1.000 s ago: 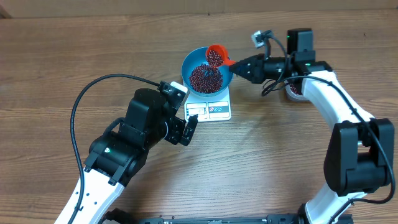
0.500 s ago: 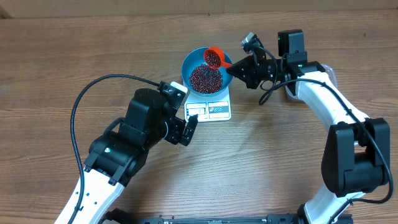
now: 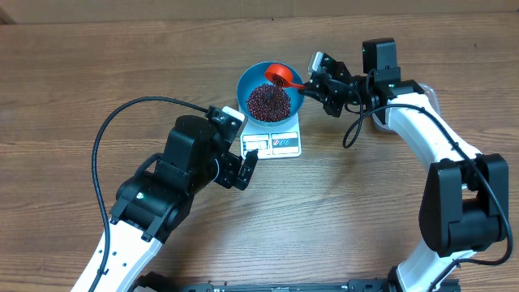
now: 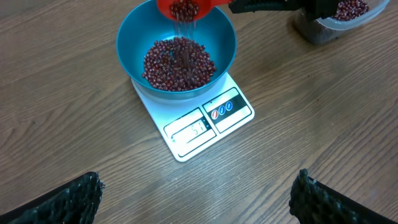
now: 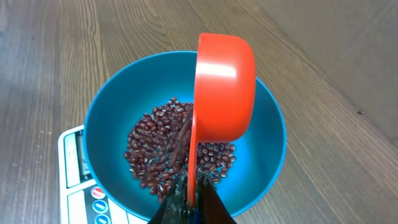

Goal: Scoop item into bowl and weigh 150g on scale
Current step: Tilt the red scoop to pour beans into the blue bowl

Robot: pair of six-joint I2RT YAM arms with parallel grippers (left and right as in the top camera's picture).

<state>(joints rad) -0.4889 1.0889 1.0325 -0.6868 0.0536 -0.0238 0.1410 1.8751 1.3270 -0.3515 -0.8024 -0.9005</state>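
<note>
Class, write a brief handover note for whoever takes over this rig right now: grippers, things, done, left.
Left gripper: open, empty, near the small white kitchen scale.
Right gripper: shut on the red plastic scoop, tipped over the round blue bowl on the scale.
Done: dark red-brown beans heap in the bowl, more pouring.
Left: finish pouring, read the display, adjust to target.

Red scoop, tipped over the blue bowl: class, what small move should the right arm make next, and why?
Probably roll the wrist slightly further. The right gripper holds the red scoop tilted above the bowl on the scale, beans are streaming out, and some are inside it.
</note>
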